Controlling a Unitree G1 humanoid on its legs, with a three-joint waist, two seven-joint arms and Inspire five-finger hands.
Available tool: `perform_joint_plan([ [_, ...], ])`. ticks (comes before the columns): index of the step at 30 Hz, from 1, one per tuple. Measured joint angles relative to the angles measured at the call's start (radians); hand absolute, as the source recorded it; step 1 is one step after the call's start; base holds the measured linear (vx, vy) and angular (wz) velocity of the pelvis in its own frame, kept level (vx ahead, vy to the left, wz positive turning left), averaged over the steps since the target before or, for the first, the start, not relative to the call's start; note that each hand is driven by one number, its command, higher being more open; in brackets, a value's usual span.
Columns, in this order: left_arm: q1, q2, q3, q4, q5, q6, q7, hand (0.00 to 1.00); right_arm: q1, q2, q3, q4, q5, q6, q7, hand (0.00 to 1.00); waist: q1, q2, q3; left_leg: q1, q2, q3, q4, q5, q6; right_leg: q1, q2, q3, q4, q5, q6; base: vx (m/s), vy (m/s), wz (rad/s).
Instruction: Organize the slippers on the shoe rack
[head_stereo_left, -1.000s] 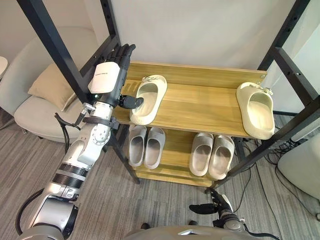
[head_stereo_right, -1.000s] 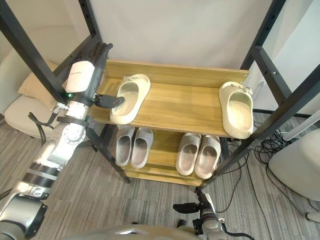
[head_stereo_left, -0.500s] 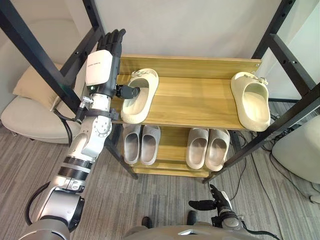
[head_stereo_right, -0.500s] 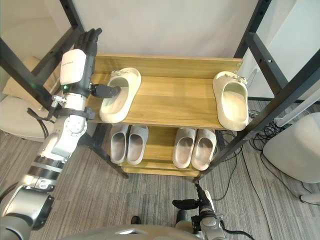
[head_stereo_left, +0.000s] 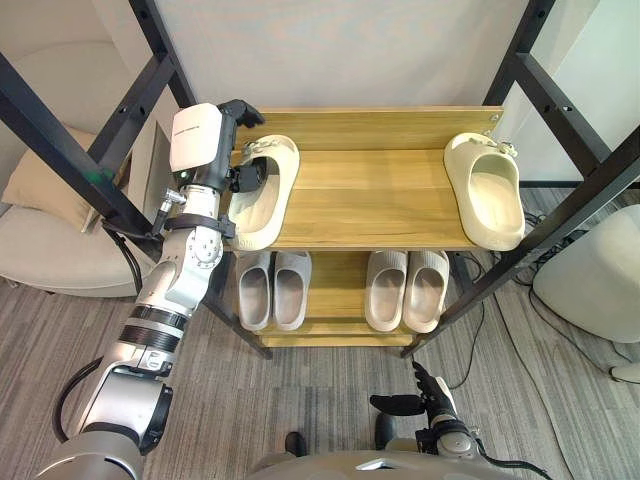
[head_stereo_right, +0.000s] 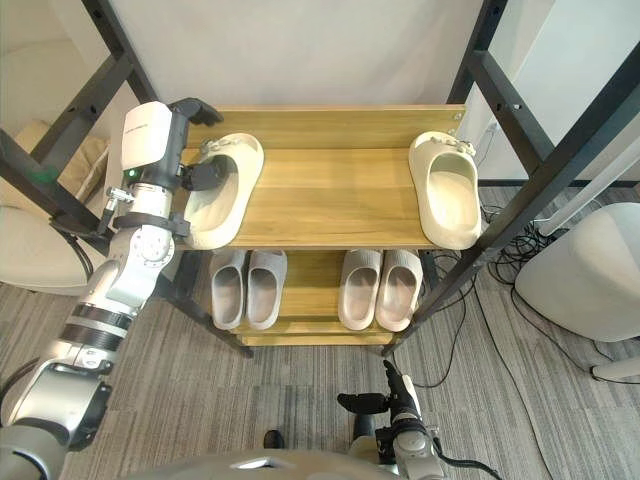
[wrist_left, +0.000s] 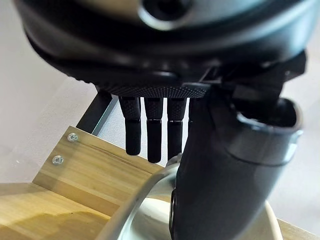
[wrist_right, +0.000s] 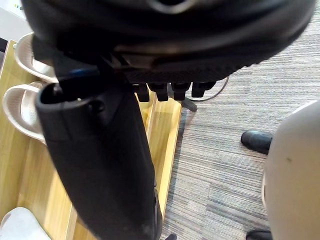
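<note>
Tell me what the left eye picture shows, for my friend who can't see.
The robot's left hand is starting to close on a cream slipper at the left end of a wooden rack's top shelf. A matching slipper lies at the right end, and two grey pairs sit below.

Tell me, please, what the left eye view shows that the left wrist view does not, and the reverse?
The left eye view adds the right cream slipper on the top shelf, a left grey pair and a right grey pair below, and the right hand low down. The left wrist view gives, close up, the fingers outside the left cream slipper's rim, the thumb inside, and two screws. Both show the left hand starting to close on that slipper.
</note>
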Motion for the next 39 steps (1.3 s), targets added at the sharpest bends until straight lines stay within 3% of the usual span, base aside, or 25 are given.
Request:
perform_joint_plan([
  [12,-0.007,-0.008,0.001,0.005,-0.116,-0.001,-0.014,0.0,0.002,-0.001,0.0,-0.009,0.0,0.001,0.001,1.0,-0.004,0.005,0.003,0.003,-0.002,0.0,0.0,0.0,0.0,0.003,-0.002,0.0,0.0,0.001,0.0,-0.03,-0.003,0.0],
  [21,-0.063,-0.081,-0.078,0.006,-0.22,-0.003,-0.023,0.0,0.003,-0.019,-0.001,-0.033,0.002,0.004,0.001,1.0,-0.007,0.04,0.02,-0.006,-0.009,-0.009,0.001,0.001,0.001,-0.001,-0.01,-0.011,0.0,0.0,0.0,-0.01,0.0,0.03],
  [28,-0.133,-0.128,-0.124,0.05,-0.333,-0.005,-0.027,0.0,0.001,-0.019,-0.023,-0.056,0.012,0.004,-0.006,1.0,-0.049,0.063,0.023,-0.013,-0.01,0.001,0.001,0.001,0.002,-0.013,-0.009,-0.003,0.003,0.006,0.0,0.0,0.0,-0.02],
  [39,-0.168,-0.201,-0.133,0.079,-0.371,-0.005,-0.026,0.0,0.002,-0.025,-0.032,-0.076,0.04,0.004,-0.012,1.0,-0.07,0.081,0.033,-0.012,-0.004,0.03,0.001,0.0,0.001,-0.028,-0.004,0.026,-0.001,0.015,-0.001,-0.04,-0.003,-0.09],
])
